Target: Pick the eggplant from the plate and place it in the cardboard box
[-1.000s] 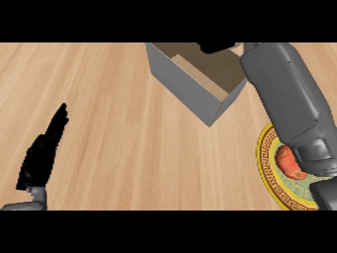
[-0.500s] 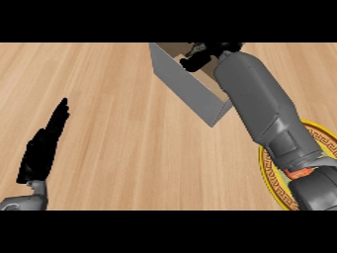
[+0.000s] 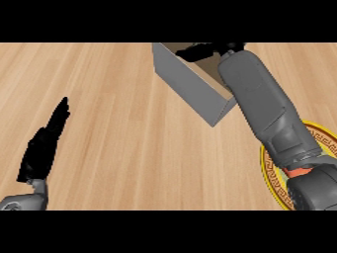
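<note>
Reaching over 1 cardboard box (image 3: 192, 91): right hand (image 3: 204, 51), fingers unclear; left hand (image 3: 45, 143) fingers straight; 1 plate (image 3: 331, 143).

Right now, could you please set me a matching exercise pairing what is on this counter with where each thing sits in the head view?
Things:
1. cardboard box
2. plate
3. left hand
4. right hand

Places:
A. lower right, partly under the forearm
B. left side, fingers straight, resting
C. top centre, open side up
D. over the box's opening

Pairs: 1-C, 2-A, 3-B, 4-D
</note>
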